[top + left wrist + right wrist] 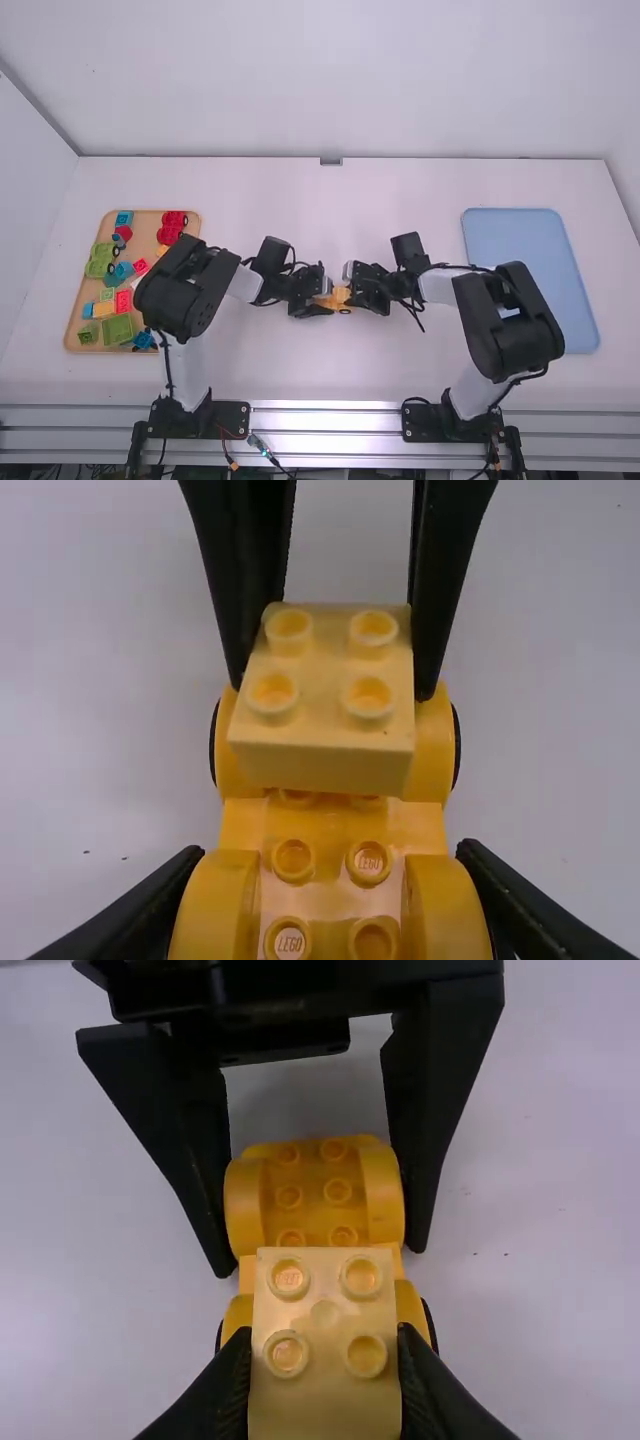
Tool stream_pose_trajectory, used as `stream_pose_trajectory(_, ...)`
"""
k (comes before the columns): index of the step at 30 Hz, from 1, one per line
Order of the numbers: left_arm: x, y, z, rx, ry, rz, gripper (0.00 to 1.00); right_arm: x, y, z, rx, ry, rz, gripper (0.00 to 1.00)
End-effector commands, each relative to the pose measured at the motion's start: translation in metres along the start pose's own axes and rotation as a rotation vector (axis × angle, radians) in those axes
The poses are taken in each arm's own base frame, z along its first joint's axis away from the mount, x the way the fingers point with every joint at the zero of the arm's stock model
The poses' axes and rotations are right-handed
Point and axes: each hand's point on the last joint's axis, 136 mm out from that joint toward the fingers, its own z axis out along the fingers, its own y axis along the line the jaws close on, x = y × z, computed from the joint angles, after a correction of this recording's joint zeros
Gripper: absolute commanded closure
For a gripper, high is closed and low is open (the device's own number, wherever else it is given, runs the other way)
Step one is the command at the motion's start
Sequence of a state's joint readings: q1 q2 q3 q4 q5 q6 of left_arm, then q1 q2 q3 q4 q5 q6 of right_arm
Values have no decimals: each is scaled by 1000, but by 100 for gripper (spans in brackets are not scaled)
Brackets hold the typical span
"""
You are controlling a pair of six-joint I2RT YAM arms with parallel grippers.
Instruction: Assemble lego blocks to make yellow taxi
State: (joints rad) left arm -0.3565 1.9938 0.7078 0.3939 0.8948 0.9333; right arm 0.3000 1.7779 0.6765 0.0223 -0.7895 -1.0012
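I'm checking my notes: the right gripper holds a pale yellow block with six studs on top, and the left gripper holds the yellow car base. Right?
No: in the left wrist view the pale yellow block has four studs on top, not six. The right gripper holds it, and the left gripper the car base.

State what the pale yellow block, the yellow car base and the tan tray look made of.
Pale yellow block: hard plastic, smooth and matte to satin, judging by its crisp molded studs.
Yellow car base: likely the same, with molded studs and smooth, rounded sides.
Tan tray: perhaps wood, going by color alone; finish unclear.
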Motion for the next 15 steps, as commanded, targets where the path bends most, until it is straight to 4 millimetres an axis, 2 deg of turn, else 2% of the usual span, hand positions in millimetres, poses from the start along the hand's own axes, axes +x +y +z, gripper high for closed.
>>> stream_pose_trajectory(1, 2, -11, 2, 36, -11, 12, 39, 5, -1, -3, 20, 26, 2, 84)
stream_pose_trajectory(7, 2, -10, 2, 35, -14, 14, 38, 9, -2, -2, 25, 46, 10, 83)
stream_pose_trajectory(10, 2, -10, 2, 34, -15, 16, 37, 11, -3, -2, 34, 57, 18, 68)
stream_pose_trajectory(13, 1, -9, 2, 29, -17, 9, 37, 10, -4, -2, 34, 52, 16, 59)
stream_pose_trajectory(14, 0, -9, 2, 30, -19, 10, 37, 8, -4, -2, 33, 44, 12, 52)
stream_pose_trajectory(15, 0, -9, 2, 30, -19, 9, 37, 8, -5, -2, 35, 43, 10, 51)
